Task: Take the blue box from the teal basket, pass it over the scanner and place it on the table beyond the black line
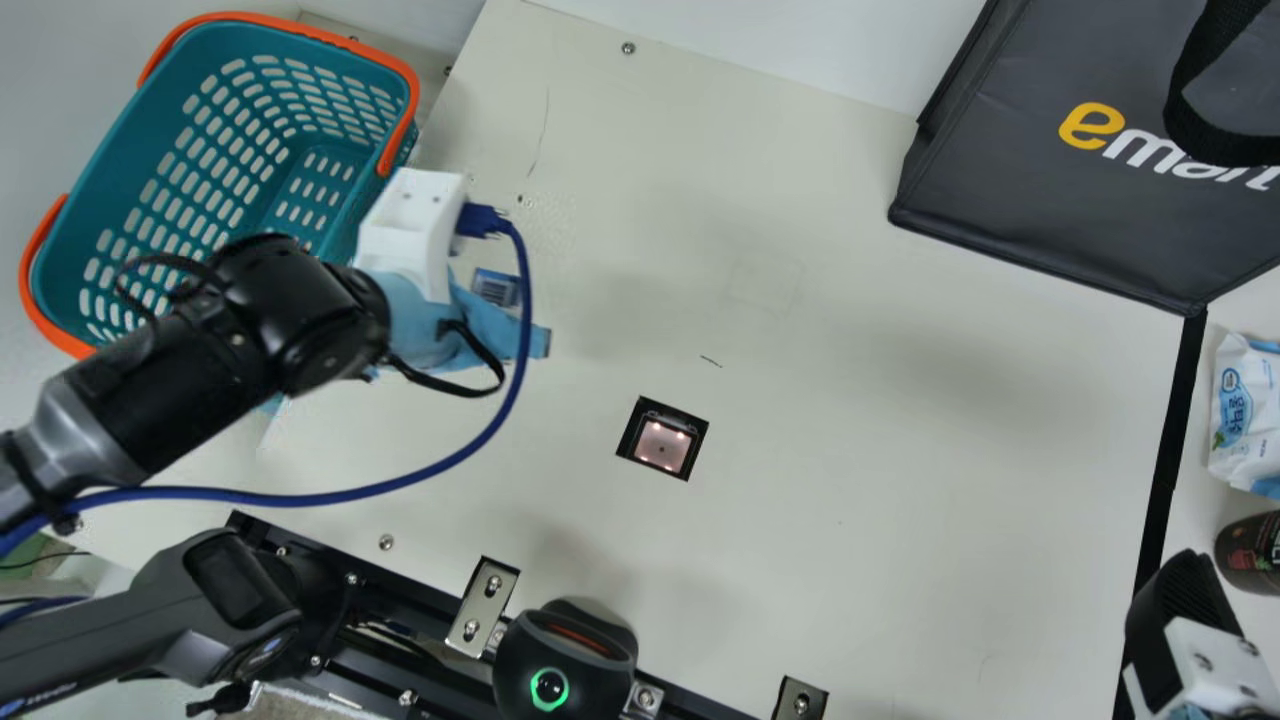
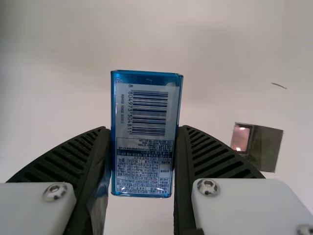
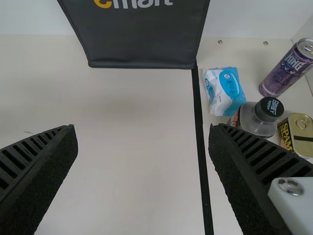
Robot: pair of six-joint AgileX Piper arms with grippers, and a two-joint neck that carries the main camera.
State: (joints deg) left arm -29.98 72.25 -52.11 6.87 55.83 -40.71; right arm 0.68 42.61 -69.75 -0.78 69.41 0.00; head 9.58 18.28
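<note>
In the main view my left gripper [image 1: 405, 225] is just right of the teal basket [image 1: 335, 165], over the table, with the blue box [image 1: 496, 288] at its far end. The left wrist view has the left gripper [image 2: 143, 134] shut on the blue box [image 2: 146, 161], whose barcode side faces the camera. The scanner window [image 1: 662, 440] is set in the table, right of and below the box; the left wrist view shows that scanner window [image 2: 257, 147] too. My right gripper [image 1: 1185, 610] is by the black line [image 1: 1165, 470]. In its wrist view the right gripper [image 3: 143, 132] stands open, holding nothing.
Past the black line [image 3: 199, 132] are a wipes pack [image 3: 225, 91], a dark-capped jar [image 3: 257, 117], a purple can [image 3: 288, 66] and a yellow tin [image 3: 297, 134]. A black bag [image 1: 1080, 200] stands at the back right. Part of my left arm is near the front left.
</note>
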